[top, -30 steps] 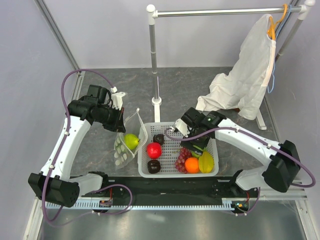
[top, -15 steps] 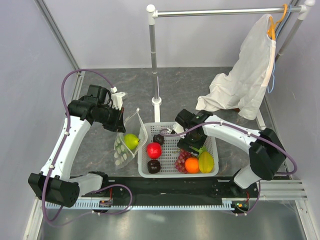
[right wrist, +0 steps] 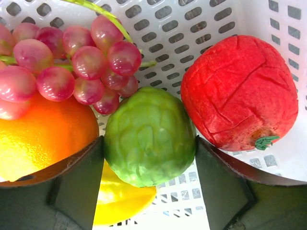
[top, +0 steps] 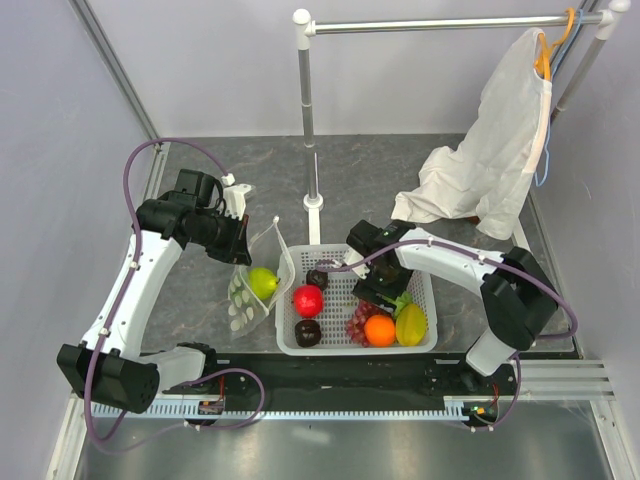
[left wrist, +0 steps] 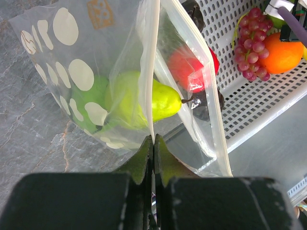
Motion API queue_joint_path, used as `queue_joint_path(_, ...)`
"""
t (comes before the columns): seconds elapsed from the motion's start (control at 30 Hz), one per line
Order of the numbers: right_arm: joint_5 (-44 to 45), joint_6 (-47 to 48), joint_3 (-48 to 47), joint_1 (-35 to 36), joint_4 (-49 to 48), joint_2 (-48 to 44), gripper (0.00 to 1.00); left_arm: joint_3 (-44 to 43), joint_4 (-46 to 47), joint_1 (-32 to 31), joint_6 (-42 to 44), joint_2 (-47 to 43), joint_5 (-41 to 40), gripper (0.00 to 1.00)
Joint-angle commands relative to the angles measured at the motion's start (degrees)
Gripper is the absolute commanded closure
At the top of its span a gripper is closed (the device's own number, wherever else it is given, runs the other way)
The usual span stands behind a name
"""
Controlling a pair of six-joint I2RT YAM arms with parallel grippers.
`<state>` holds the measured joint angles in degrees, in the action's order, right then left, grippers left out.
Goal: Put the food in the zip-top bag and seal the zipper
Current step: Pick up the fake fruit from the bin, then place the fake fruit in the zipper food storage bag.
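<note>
Down the middle of the overhead view sits the white basket [top: 430, 290]. The right gripper [top: 384, 292] is dipped into its right half, and from up here its jaws are hidden. Around it lie the grapes [top: 360, 320], the orange [top: 381, 330] and a yellow fruit [top: 412, 324]. The red fruit [top: 308, 300] and two dark brown pieces [top: 308, 333] lie in the basket's left half.

Just left of the basket, the zip-top bag [top: 243, 303] stands mouth up, touching the basket's wall, with a green pear [top: 263, 282] inside. The left gripper [top: 242, 260] pinches the bag's left rim. Over at the upper right, a white garment [top: 490, 160] hangs from the rail.

Now the left wrist view: bottom centre, the jaws are shut tight on the zipper [left wrist: 154, 72], the whitish strip running straight up the frame. The pear lies just behind it inside the dotted plastic, with its stem pointing right. The red fruit shows blurred through the clear wall. The grapes and the orange are in the basket at the upper right.

On to the right wrist view, and it's a close one. Dead centre is a bumpy green fruit [right wrist: 148, 136], and a dark finger [right wrist: 76, 187] stands at each flank, but the jaws are only now closing on it. It rests beside the yellow fruit, with the orange touching at its left, the grapes above and the red fruit to its right.
</note>
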<state>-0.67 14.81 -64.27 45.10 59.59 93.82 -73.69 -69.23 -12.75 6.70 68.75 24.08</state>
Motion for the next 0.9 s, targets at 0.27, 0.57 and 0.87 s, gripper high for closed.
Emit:
queue_joint_path(0.27, -4.7, -2.8, -12.3, -0.5, 3.3, -6.4, 0.50, -0.4, 1.1, -0.2, -0.7, 0.0, 0.8, 0.98)
queue_joint_path(0.57, -17.8, -9.0, -28.5, -0.5, -11.5, -8.3, 0.52, -0.6, 1.1, -0.3, -0.6, 0.3, 1.3, 0.98)
queue_joint_path(0.87, -25.3, -26.1, -34.1, 4.3, -33.7, 1.0, 0.54, -1.1, 0.9, -0.2, -0.5, 0.6, 1.1, 0.98)
